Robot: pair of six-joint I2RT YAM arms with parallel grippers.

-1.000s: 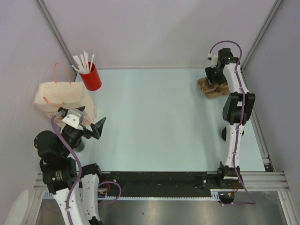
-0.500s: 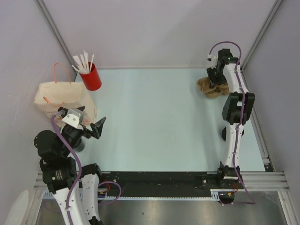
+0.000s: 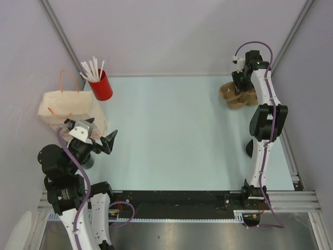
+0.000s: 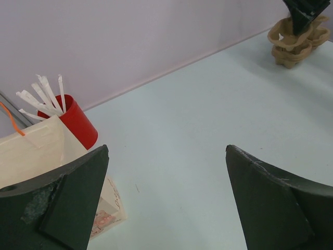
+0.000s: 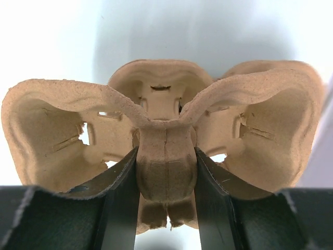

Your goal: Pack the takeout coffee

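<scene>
Firmly, the right gripper [image 5: 165, 156] clamps the centre post of the brown moulded-pulp cup carrier [image 5: 49, 120]. The left gripper [image 4: 166, 151] gapes wide. Ahead-left of it a red round cup [image 4: 78, 122] holds white straws [image 4: 44, 96], and the small smoky-grey takeout coffee [image 3: 87, 162] sits half-hidden behind its wrist.

Since a second ago: right gripper [image 5: 166, 162] narrowed onto centre post of brown moulded-pulp cup carrier [image 5: 62, 120]; right arm [image 3: 266, 117] shifted slightly rightward over carrier.

Far left on the table [image 3: 177, 135] sits the bag [image 3: 65, 109], with the straw cup [image 3: 102, 87] just behind its right corner. The left gripper [image 3: 102, 130] hangs by the bag's near right side. Across at the far right corner is the carrier [image 3: 229, 94]. The right gripper [image 5: 166, 156] is down over it, fingers [image 5: 119, 203] touching either side of its centre post.
</scene>
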